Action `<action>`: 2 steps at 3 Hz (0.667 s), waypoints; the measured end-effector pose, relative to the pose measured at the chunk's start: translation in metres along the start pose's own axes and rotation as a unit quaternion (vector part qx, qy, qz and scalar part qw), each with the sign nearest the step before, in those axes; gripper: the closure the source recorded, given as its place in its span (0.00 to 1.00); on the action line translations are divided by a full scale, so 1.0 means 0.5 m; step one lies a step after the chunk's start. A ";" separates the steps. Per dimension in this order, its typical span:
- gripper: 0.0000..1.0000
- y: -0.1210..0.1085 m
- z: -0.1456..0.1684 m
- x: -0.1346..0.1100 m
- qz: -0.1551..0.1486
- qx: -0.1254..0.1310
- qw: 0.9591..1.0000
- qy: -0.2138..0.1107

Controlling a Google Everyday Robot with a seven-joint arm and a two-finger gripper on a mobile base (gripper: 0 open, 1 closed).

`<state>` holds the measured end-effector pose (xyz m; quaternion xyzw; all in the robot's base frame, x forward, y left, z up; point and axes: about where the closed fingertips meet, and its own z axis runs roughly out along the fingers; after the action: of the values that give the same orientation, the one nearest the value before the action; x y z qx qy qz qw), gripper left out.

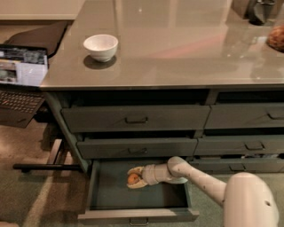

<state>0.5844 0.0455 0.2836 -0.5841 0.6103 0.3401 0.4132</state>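
Observation:
My gripper (134, 178) reaches leftward inside the open bottom drawer (137, 215), with the white arm (199, 179) coming in from the lower right. Its pale fingers (136, 170) sit on either side of a small orange round object (132, 178), closed around it. I cannot tell whether the object rests on the drawer floor. A white bowl (101, 46) stands on the grey countertop (186, 48) at the upper left, far from the gripper.
Closed drawers (135, 119) stack above the open one, with more drawers (248, 116) to the right. A laptop (20, 77) sits on a low stand at the left. A brownish item (276, 38) and a dark container (259, 9) are at the countertop's far right.

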 end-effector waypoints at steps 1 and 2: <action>1.00 0.019 -0.123 -0.111 -0.031 -0.023 0.999 0.017; 1.00 0.029 -0.254 -0.228 -0.063 -0.031 0.997 0.038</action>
<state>0.5536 -0.0179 0.4394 -0.6464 0.5769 0.3099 0.3914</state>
